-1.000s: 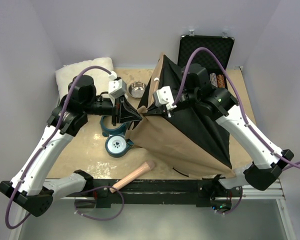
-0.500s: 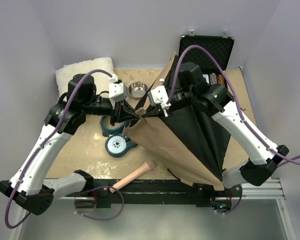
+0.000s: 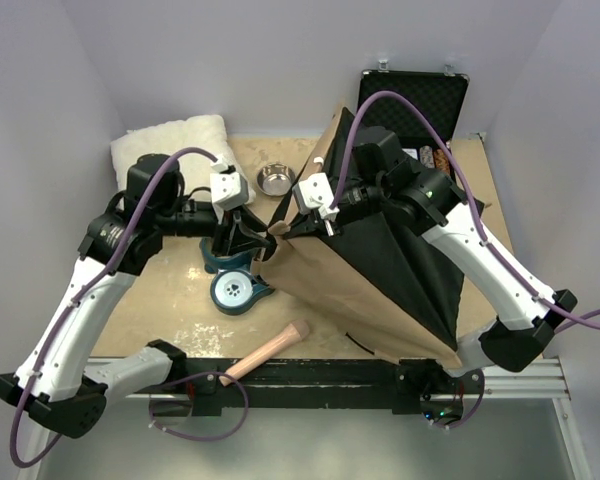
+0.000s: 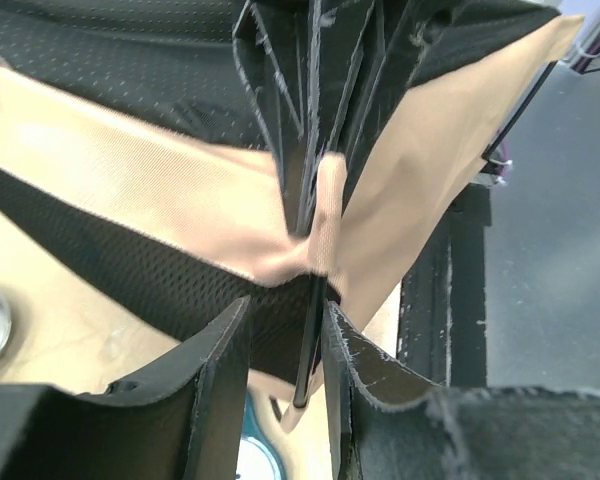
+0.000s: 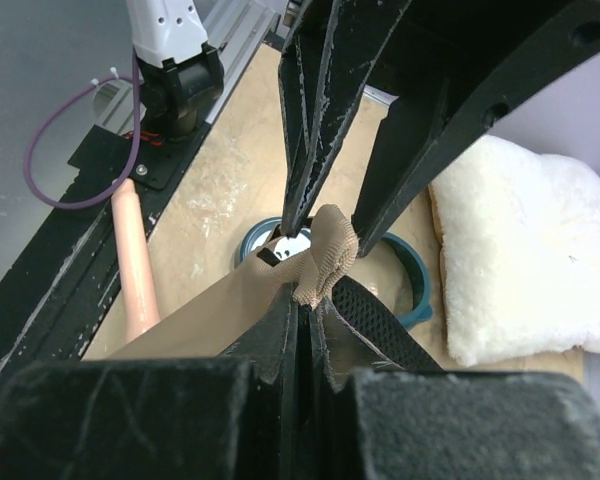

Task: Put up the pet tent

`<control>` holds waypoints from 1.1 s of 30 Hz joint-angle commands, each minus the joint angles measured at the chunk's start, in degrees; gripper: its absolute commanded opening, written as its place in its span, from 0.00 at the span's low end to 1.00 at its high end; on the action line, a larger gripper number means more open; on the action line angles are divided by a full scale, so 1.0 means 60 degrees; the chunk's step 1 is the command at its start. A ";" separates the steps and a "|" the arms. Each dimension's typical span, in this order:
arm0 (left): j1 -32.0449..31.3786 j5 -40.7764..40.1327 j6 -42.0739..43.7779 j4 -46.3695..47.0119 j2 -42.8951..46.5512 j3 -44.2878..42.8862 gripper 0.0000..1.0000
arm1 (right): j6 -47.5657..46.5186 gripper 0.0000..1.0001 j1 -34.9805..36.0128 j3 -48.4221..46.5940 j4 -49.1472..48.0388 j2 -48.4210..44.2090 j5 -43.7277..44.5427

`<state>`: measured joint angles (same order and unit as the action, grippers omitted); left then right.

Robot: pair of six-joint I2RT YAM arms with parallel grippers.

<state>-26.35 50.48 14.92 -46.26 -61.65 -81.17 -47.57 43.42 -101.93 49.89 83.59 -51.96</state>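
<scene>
Pet tent [image 3: 370,270]: centre-right of the surface [image 3: 170,300], tan panels and black mesh half spread, leaning, not yet a standing pyramid
Right gripper [image 3: 286,229]: clamped on the tent's left tip
Left gripper [image 3: 260,240]: narrowly parted around that tip, gripping nothing
Remaining: probably tensioning and standing it upright

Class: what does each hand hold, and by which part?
Right hand pinches the pet tent by its bunched tan tip; left hand stands open, holding nothing.
</scene>
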 commanded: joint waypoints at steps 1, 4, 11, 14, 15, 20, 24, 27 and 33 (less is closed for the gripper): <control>0.0377 -0.0181 0.0633 -0.0273 0.0518 0.0328 0.37 | 0.0150 0.00 -0.0015 0.0157 0.0562 -0.0177 0.0370; 0.0392 0.0038 0.0576 -0.0040 0.0650 0.0709 0.34 | 0.0150 0.00 -0.0015 0.0128 0.0519 -0.0177 0.0355; 0.0378 0.0829 -0.0009 0.0897 0.0680 0.1646 0.34 | 0.0297 0.00 -0.0015 0.0040 0.0401 -0.0133 0.0253; 0.0378 0.0845 -0.0449 0.1555 0.0753 0.1925 0.34 | 0.0326 0.00 -0.0015 0.0084 0.0357 -0.0162 0.0194; 0.0378 0.0816 -0.0537 0.1775 0.0768 0.1999 0.31 | 0.0326 0.00 -0.0015 0.0113 0.0372 -0.0162 0.0194; 0.0363 0.1195 -0.1415 0.3049 0.0739 0.2014 0.00 | 0.0063 0.00 0.0000 0.0420 0.0445 -0.0148 0.0297; 0.0217 0.1533 -0.2060 0.3651 0.0548 0.1605 0.00 | -0.0186 0.00 0.0000 0.0596 0.0635 0.0027 0.0297; 0.0100 0.1577 -0.2150 0.3697 0.0460 0.1327 0.00 | -0.0304 0.00 0.0015 0.0597 0.0738 0.0247 0.0267; -0.0193 0.0846 0.0103 0.1429 0.0182 0.1105 0.00 | -0.0932 0.00 0.0000 -0.0134 0.1673 0.0745 0.0223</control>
<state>-26.04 55.59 8.82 -37.12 -60.47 -70.39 -50.28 42.70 -101.73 48.80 83.81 -52.01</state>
